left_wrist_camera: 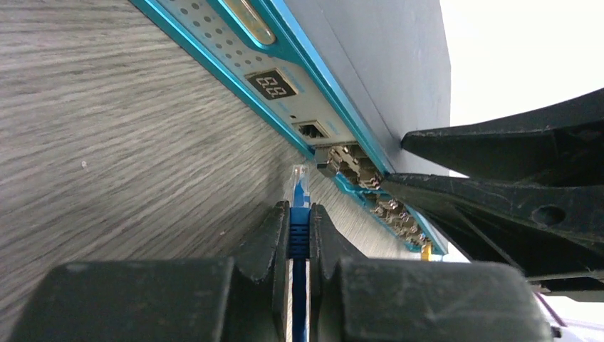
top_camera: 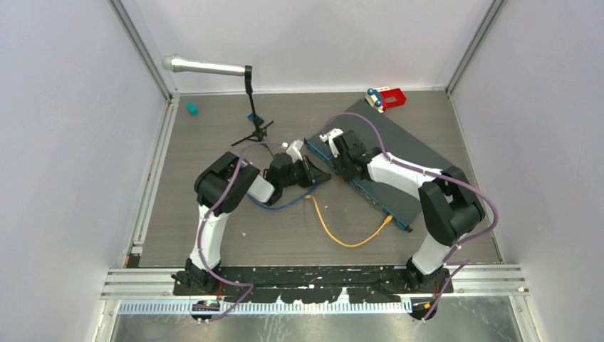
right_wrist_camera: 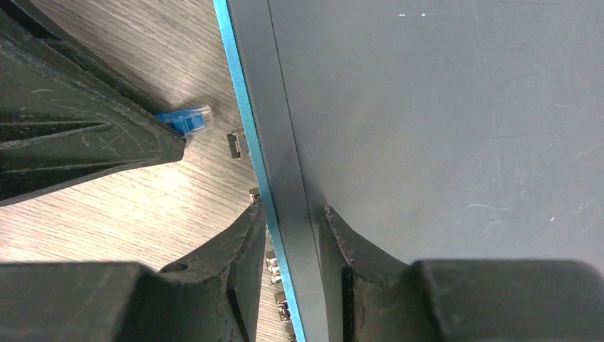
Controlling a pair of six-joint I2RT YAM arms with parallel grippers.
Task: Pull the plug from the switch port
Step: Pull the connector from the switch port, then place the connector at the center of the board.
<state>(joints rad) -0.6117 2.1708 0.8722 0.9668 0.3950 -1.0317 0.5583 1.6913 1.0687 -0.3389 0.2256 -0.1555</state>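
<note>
The switch (top_camera: 384,160) is a flat dark grey box with a blue ported front edge (left_wrist_camera: 285,64), lying at an angle right of centre. My left gripper (top_camera: 315,173) is shut on a blue plug (left_wrist_camera: 298,187), which is out of the ports and a short gap from the front edge; it also shows in the right wrist view (right_wrist_camera: 186,120). Its blue cable (top_camera: 285,205) trails back to the left arm. My right gripper (right_wrist_camera: 292,221) straddles the switch's front edge (right_wrist_camera: 246,107), one finger on the port face and one on the top.
A yellow cable (top_camera: 342,239) loops over the table and stays plugged in near the switch's near end (left_wrist_camera: 426,249). A microphone (top_camera: 206,68) on a black stand (top_camera: 253,114) stands at the back. A teal block (top_camera: 191,108) and a red toy (top_camera: 387,97) lie by the back wall.
</note>
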